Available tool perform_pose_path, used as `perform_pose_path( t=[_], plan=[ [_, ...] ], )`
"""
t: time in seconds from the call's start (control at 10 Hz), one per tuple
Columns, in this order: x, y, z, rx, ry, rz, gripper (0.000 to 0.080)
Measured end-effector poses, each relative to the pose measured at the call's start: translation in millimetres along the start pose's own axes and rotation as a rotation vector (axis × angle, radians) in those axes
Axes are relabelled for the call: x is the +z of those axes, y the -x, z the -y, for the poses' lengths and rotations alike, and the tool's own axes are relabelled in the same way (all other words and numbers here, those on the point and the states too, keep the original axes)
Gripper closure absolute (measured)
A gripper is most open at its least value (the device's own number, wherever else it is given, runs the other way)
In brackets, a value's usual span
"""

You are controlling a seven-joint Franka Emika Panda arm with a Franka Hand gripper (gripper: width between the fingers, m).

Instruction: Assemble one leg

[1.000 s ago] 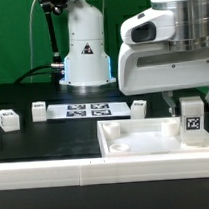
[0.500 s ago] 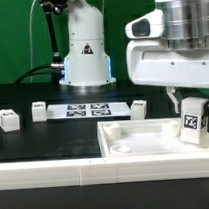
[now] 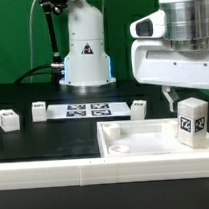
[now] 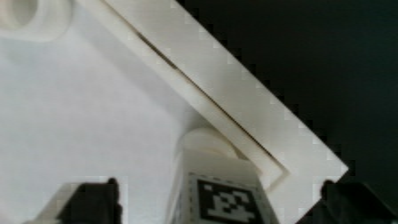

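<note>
**A:** Where is the leg?

**B:** The leg [image 3: 192, 122] is right under the hand, between the two fingers [image 4: 89, 200] of the gripper [image 4: 214, 195]. Its lower end is down on the white panel [image 3: 145, 138], close against the raised rim.

**A:** Is it clamped?

**B:** It doesn't look so. In the wrist view the jaws stand wide, and a strip of panel shows between each finger and the leg. I read that as bracketing it, not pinching it.

**A:** What changed in the last second?

**B:** A second ago the leg stood straight, with its tag square to the exterior camera. Now it still stands upright but has turned, so a side face shows beside the tag. The hand has also slid a little toward the exterior view's right.

**A:** What does that mean for the job?

**B:** My guess is that the leg is at its corner of the panel but not seated. It probably needs a firm grip before it is turned any further.

**A:** What about everything else?

**B:** None of it is in play. The nearest loose block [image 3: 139, 107] sits beyond the panel, clear of the gripper. The marker board [image 3: 85, 111] lies farther off, and the farthest loose block [image 3: 8, 119] is well away.
</note>
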State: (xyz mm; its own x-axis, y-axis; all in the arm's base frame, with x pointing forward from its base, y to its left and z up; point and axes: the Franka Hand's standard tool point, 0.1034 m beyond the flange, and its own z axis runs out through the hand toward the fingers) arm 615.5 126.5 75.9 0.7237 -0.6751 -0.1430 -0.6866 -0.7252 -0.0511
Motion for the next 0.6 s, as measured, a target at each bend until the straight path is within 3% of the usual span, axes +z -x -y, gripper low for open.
perform_pose_path(
  t=[0.1, 0.6],
  plan=[
    [-0.8, 0.1, 0.4, -0.095, 0.006, 0.002, 0.017],
    [-3.0, -10.6, -2.3, -0.679, 0.057, -0.005, 0.0151]
  ],
)
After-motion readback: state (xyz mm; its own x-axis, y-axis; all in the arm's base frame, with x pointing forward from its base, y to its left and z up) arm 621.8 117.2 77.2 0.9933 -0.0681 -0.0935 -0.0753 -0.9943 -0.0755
